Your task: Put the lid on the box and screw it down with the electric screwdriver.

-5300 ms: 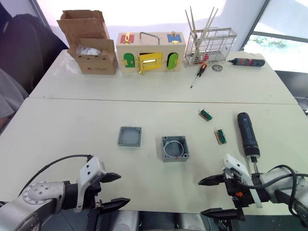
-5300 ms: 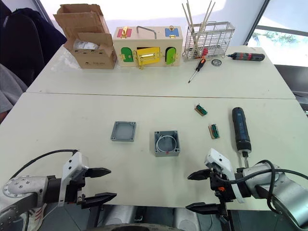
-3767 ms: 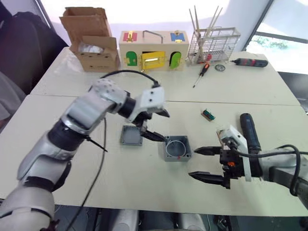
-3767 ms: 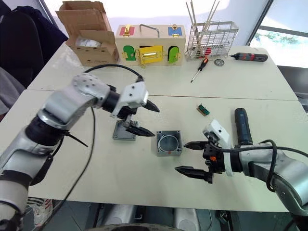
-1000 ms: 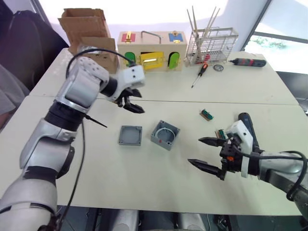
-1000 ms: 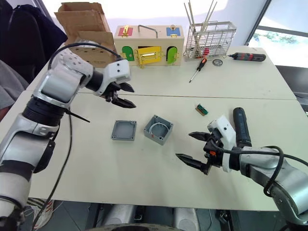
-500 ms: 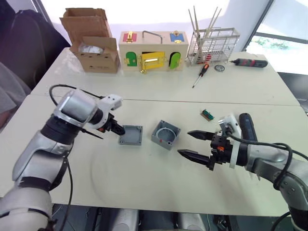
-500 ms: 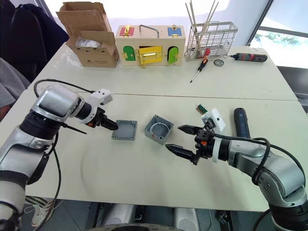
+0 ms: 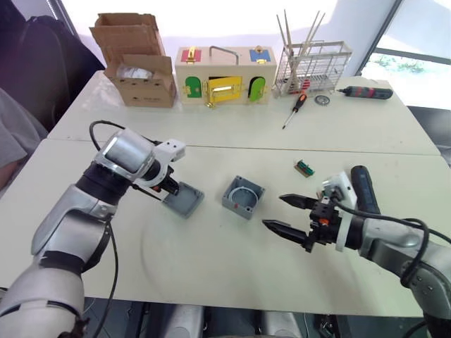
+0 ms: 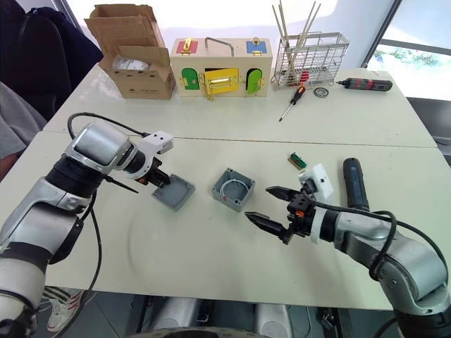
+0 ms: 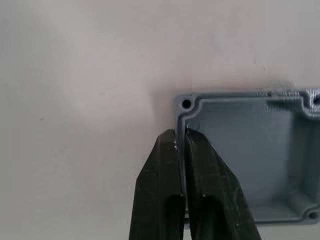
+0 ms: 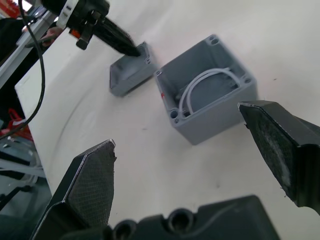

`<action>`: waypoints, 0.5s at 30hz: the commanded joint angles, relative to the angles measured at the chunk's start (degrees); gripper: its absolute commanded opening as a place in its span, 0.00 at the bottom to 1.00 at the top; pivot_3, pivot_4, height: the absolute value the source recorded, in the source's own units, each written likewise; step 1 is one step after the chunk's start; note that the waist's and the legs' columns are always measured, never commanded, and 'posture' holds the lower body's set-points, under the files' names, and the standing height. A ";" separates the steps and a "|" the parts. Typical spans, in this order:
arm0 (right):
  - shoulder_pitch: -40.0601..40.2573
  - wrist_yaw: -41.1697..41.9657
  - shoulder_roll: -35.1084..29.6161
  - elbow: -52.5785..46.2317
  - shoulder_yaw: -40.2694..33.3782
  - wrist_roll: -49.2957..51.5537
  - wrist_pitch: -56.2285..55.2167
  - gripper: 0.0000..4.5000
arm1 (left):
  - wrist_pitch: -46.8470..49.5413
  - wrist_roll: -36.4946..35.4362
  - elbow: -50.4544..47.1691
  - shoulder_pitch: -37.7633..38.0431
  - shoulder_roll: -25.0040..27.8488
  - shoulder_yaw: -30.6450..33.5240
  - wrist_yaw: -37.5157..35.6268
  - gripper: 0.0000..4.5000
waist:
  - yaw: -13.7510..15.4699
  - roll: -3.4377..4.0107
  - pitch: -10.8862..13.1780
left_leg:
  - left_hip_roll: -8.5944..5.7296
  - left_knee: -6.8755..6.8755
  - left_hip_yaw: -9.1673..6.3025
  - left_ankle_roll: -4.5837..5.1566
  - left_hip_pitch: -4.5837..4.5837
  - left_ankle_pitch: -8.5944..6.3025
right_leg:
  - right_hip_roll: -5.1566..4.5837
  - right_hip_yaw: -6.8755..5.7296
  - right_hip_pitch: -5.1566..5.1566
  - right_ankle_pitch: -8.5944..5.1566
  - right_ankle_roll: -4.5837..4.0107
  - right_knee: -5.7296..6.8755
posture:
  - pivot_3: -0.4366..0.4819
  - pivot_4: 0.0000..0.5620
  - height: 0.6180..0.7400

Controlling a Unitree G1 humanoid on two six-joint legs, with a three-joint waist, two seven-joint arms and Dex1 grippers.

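The grey lid (image 9: 187, 201) lies left of centre on the table, hollow side up and turned askew. My left gripper (image 9: 171, 190) is shut on its rim; in the left wrist view the two fingers (image 11: 167, 165) pinch the lid's (image 11: 245, 155) wall near a corner screw hole. The open grey box (image 9: 242, 197), with a white wire inside, stands just right of the lid. My right gripper (image 9: 289, 215) hovers open to the right of the box (image 12: 210, 95), apart from it. The electric screwdriver (image 9: 363, 189) lies on the table behind my right wrist.
Along the far side stand a cardboard box (image 9: 134, 70), a wooden box with coloured doors (image 9: 222, 74) and a wire rack (image 9: 310, 63). A red-and-black manual screwdriver (image 9: 292, 109) and a slim black tool (image 9: 363, 91) lie near the rack. A small green part (image 9: 303, 167) lies right of the grey box.
My left gripper has closed on the lid's rim, and the lid has turned from square to askew. The right gripper stays open but has risen and moved closer to the grey box.
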 commanded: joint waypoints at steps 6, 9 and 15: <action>-11.89 -5.41 2.74 6.93 -10.95 16.08 1.03 1.00 | -17.32 -3.48 1.10 -0.34 -4.26 22.09 7.10 0.01 | -0.12 -0.19 0.11 | 0.02 0.02 0.01 -0.17 -0.03 0.10 | -0.02 0.00 -0.04 0.00 0.00 -0.02 | 0.48 0.27 0.96; -20.56 -10.33 6.55 10.57 -7.59 18.01 1.74 1.00 | -31.44 -4.96 0.90 -0.74 -5.74 28.60 8.01 0.01 | -0.46 -0.27 0.16 | 0.09 -0.10 0.05 -0.42 -0.14 0.22 | -0.03 0.01 -0.33 0.01 -0.01 -0.04 | 0.48 0.27 0.96; -36.04 -20.01 17.11 24.00 -1.29 16.61 4.12 1.00 | -51.57 -0.43 -5.16 2.67 -8.59 24.93 9.24 0.01 | -0.69 -0.23 0.14 | 0.05 -0.31 0.12 -0.60 -0.20 0.20 | -0.10 -0.01 -0.55 0.02 -0.02 0.02 | 0.48 0.27 0.96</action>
